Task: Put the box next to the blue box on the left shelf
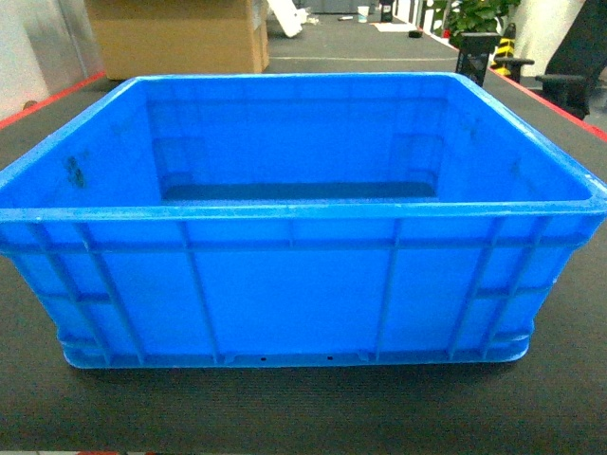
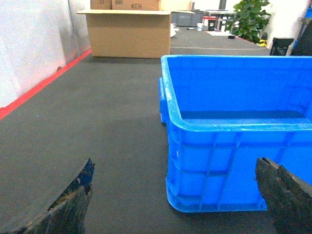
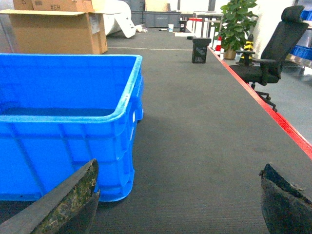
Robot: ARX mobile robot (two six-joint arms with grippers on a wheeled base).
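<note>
Two claws show, one in each wrist view, both spread wide with nothing between their fingers. The left claw (image 2: 178, 195) hangs low over the dark mat (image 2: 97, 126); its left finger (image 2: 68, 204) sits over bare mat, and its right finger (image 2: 285, 195) lies in front of the crate's near wall, whether touching it or not I cannot tell. Straight ahead of this claw and a little to its right stands the crate (image 2: 219, 165), its near left corner lying between the two fingers. The right claw (image 3: 180, 200) also hangs low over the mat; its left finger (image 3: 63, 204) overlaps the crate's (image 3: 63, 141) near right corner, contact unclear, and its right finger (image 3: 285, 200) sits over bare mat. So the crate lies ahead of and to the left of this claw.

From the head camera the crate (image 1: 294, 284) rests upright on the mat, open top up, nothing inside, with a small dark scuff (image 1: 74, 171) on its inner left wall. Neither claw shows in that view.

Farther ahead of the left claw, beyond the crate, stands a cardboard box (image 2: 129, 31), with a red floor line (image 2: 44, 80) running off to its left. Ahead and right of the right claw a red line (image 3: 273, 114) edges the mat; beyond it stand an office chair (image 3: 273, 53) and a potted plant (image 3: 236, 24), with a small black bin (image 3: 200, 50) on the mat near them. A shelf with blue bins can be seen behind the chair.
</note>
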